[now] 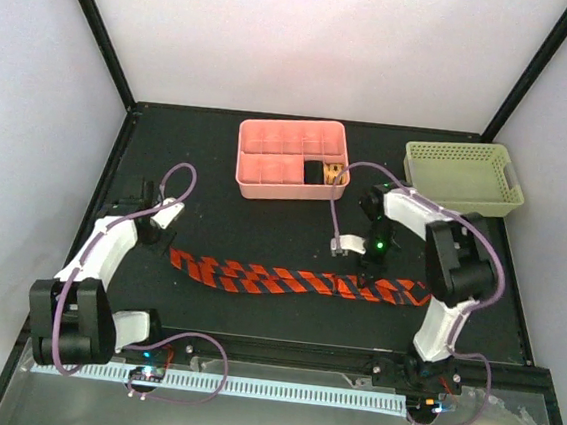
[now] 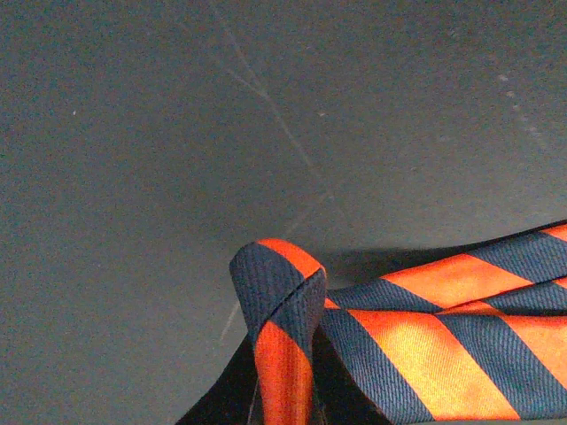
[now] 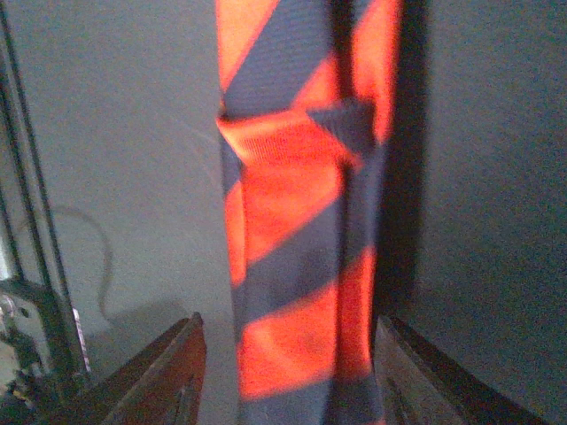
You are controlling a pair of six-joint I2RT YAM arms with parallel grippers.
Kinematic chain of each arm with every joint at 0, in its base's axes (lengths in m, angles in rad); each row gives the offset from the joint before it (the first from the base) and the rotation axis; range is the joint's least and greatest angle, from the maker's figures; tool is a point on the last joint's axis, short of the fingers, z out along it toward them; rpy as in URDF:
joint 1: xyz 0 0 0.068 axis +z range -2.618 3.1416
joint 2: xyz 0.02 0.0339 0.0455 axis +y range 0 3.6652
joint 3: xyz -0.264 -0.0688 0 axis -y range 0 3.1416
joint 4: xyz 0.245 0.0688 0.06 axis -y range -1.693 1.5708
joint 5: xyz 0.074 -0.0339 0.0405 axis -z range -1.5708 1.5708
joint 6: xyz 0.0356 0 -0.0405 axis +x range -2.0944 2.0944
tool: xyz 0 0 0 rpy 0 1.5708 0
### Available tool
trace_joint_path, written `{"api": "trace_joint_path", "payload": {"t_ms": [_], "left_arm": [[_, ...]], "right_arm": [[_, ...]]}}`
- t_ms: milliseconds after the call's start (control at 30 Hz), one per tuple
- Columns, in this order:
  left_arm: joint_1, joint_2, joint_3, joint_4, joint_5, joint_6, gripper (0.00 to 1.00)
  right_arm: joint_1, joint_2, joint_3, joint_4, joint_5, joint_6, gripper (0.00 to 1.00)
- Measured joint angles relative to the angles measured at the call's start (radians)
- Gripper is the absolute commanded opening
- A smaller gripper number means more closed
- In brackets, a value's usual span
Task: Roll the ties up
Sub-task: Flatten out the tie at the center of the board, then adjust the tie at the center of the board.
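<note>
Pink tray: at the far middle of the black table, divided into several compartments.
Tray contents: the near-right compartment looks dark and holds a small tan thing, too small to identify. The other compartments show pink floor.
Green basket: at the far right, beside the tray and apart from it, with perforated walls. Its green floor shows inside.
Tie: orange-red with navy diagonal stripes. It lies stretched left to right on the table, nearer the arms than both containers and in neither. It looks slightly rumpled along its length.
Left gripper: at the tie's left end, pressed together and pinching that end.
Right gripper: over the tie's right part, spread. Its fingers stand one on each side of the tie, with a gap visible on each side.
Top view only: shows both containers, the tie's whole run, and which end each arm tends.
Left wrist view only: the tie end is lifted off the table in a folded-over peak that runs out at the bottom edge. The dark fingertips show at the bottom edge, on both sides of the tie. Faint scratches show on the table surface.
Right wrist view only: the tie runs straight up between the fingers, with a crosswise fold further along. This view is blurred.
</note>
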Motion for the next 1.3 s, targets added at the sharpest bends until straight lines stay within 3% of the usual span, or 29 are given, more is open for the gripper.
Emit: {"api": "trace_joint_path", "payload": {"t_ms": [133,200,433,633,800,1033,1300], "left_arm": [[0.036,0.016,-0.004,0.028,-0.011,0.021,0.48],[0.056,0.014,-0.004,0.041,-0.01,0.032,0.64],[0.089,-0.037,0.037,0.048,0.023,0.082,0.98],[0.093,-0.105,0.115,-0.007,0.271,0.238,0.99],[0.019,-0.133,0.094,-0.127,0.435,0.448,0.95],[-0.1,-0.159,0.02,-0.187,0.469,0.56,0.84],[-0.28,-0.16,-0.028,-0.171,0.47,0.557,0.66]], "right_arm": [[-0.07,-0.154,-0.02,0.037,0.027,0.035,0.64],[-0.123,-0.232,-0.041,0.065,0.032,0.049,0.61],[-0.256,-0.393,-0.208,0.092,0.079,0.07,0.55],[-0.3,-0.354,-0.289,0.142,0.114,0.103,0.52],[-0.299,-0.256,-0.278,0.187,0.154,0.13,0.47],[-0.325,-0.19,-0.246,0.185,0.2,0.134,0.4],[-0.512,-0.175,-0.225,0.167,0.251,0.068,0.39]]}}
